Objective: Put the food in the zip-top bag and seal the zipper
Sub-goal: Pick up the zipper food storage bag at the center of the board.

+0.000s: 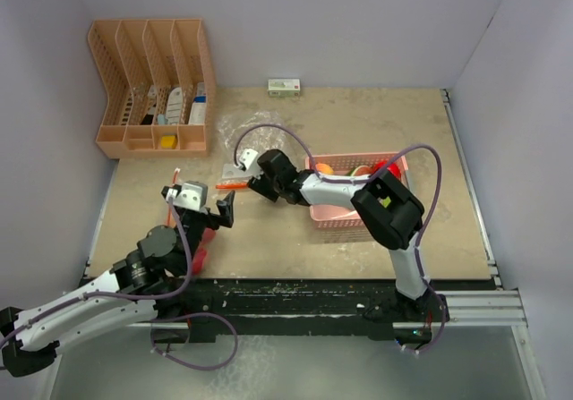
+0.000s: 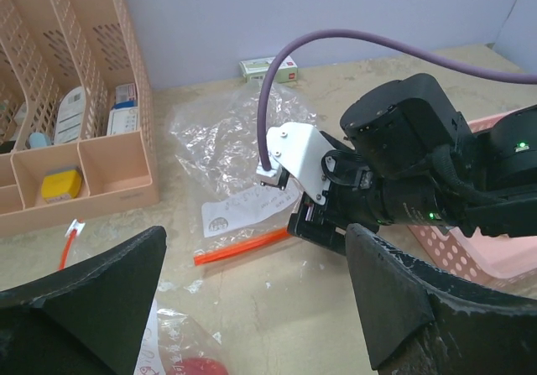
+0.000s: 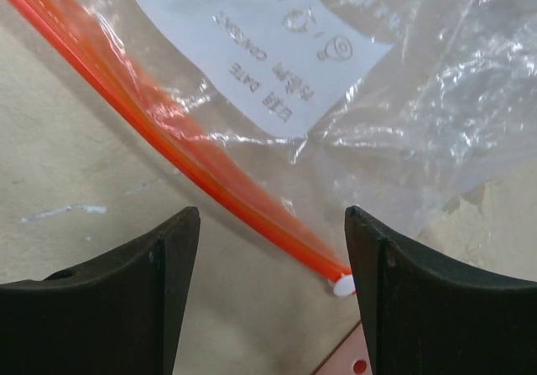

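Orange zipper (image 3: 210, 182) of the zip-top bag (image 3: 419, 98) lies below the right pincer (image 3: 273, 224), gaping empty; left pincer (image 2: 256, 234) likewise.

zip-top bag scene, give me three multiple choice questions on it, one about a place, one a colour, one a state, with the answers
1. Where is the white-and-green box?
A. by the back wall
B. in the pink basket
C. in the left gripper

2. What colour is the zipper of the zip-top bag?
A. blue
B. green
C. orange

3. How is the right gripper?
A. shut on the zipper
B. open, with the zipper's end showing in the gap between its fingers
C. holding an apple

Answers:
1 A: the top view shows it lying at the foot of the wall.
2 C: both wrist views show an orange strip along the bag's mouth.
3 B: its wrist view shows the fingers wide apart and the zipper's end in the gap.
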Tool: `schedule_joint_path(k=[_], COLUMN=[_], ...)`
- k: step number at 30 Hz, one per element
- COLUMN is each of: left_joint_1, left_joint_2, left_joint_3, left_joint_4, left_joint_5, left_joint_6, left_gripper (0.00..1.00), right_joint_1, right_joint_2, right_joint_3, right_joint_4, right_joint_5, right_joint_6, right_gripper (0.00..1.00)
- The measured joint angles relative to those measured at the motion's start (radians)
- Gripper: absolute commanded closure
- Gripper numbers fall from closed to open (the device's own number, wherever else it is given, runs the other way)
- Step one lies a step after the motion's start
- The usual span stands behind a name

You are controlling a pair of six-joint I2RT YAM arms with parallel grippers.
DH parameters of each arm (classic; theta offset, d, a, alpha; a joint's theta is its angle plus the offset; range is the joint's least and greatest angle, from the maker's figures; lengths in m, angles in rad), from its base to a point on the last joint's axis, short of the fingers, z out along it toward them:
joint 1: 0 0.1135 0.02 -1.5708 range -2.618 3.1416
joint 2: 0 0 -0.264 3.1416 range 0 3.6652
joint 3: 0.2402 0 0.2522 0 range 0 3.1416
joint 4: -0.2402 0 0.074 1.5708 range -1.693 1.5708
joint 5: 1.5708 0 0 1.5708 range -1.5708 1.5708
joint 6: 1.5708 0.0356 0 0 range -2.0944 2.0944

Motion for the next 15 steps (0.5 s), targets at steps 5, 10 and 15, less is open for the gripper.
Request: schedule_joint_path(k=[5, 10, 15], left_joint_1=[0.0, 0.0, 0.0], left_joint_2=[-0.032, -0.038, -0.025], left_joint_3=[0.0, 0.0, 0.0], left_joint_4=[-0.014, -0.023, -0.035], left_joint_5=[-0.003, -0.003, -0.002], left_joint_6=[-0.002, -0.002, -0.002], left_gripper=[0.1, 0.1, 0.1], right_joint_1=[-0.012, -0.054, -0.084], right_joint_2=[0.021, 0.038, 0.051], right_joint_3=[0.024, 0.027, 0.042], right_joint_4=[0.033, 0.043, 0.055], right_joint_5=[-0.029, -0.071, -0.1], right_joint_6=[-0.007, 0.008, 0.04], right_gripper=[0.45, 0.59, 0.78])
